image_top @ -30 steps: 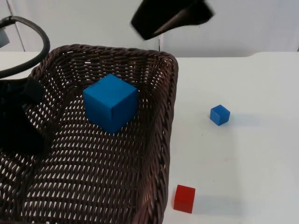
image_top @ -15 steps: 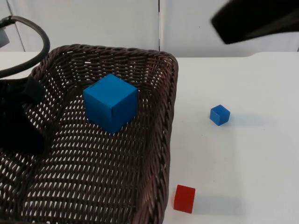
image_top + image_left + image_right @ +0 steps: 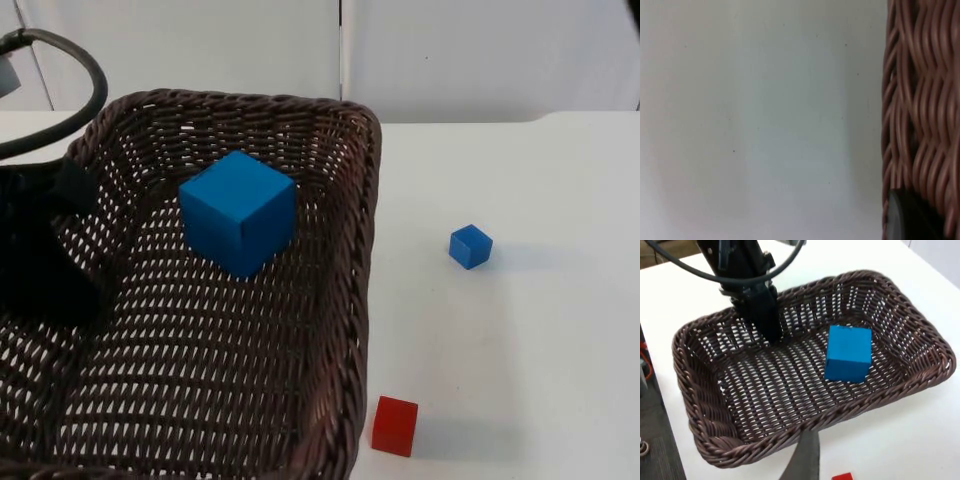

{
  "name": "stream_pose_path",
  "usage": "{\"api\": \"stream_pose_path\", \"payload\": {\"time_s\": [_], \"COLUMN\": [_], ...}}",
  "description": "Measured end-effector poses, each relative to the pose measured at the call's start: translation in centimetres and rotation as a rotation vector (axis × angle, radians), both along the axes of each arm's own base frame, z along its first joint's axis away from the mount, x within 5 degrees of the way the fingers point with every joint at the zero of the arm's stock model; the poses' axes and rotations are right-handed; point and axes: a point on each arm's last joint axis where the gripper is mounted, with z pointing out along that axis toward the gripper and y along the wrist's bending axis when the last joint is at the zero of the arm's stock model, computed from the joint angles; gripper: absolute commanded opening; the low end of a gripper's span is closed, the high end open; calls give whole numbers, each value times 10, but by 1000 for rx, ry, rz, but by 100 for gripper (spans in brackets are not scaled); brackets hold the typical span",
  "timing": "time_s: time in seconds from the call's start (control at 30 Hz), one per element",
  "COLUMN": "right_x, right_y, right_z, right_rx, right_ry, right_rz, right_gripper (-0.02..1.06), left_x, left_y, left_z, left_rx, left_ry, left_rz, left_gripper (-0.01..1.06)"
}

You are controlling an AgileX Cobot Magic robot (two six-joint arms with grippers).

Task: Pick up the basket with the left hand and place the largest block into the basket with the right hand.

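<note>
Left gripper (image 3: 771, 335) grips basket (image 3: 350, 300) rim; big blue block (image 3: 238, 212) inside.

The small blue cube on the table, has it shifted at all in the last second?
No. The small blue cube sits at the same spot on the white table, the same way off the basket and the red cube.

baskets: 1 (image 3: 345, 300) | blue blocks: 2 (image 3: 238, 212) (image 3: 470, 246) | red blocks: 1 (image 3: 395, 426)

Right arm withdrawn — basket (image 3: 350, 300) lifted slightly.
</note>
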Motion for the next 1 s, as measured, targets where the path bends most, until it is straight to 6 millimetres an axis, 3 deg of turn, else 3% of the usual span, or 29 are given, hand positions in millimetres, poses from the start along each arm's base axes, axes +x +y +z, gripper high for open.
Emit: {"api": "stream_pose_path", "payload": {"time_s": [0.4, 0.57, 0.8, 1.0], "right_x": [-6, -7, -9, -20], "right_y": [-5, -5, -7, -18], "right_z": [1, 0, -2, 9], "right_rx": [-9, -16, -38, 6], "right_ry": [18, 25, 50, 13], "right_rz": [7, 9, 17, 15], "right_gripper": [75, 75, 75, 75], "left_x": [9, 19, 52, 86], "left_y": [0, -5, -11, -15], "left_z": [1, -14, -32, -42], "left_rx": [-26, -69, -90, -103], "left_ry": [-64, -23, 5, 7], "left_rz": [72, 63, 57, 64], "left_gripper": [0, 0, 0, 0]}}
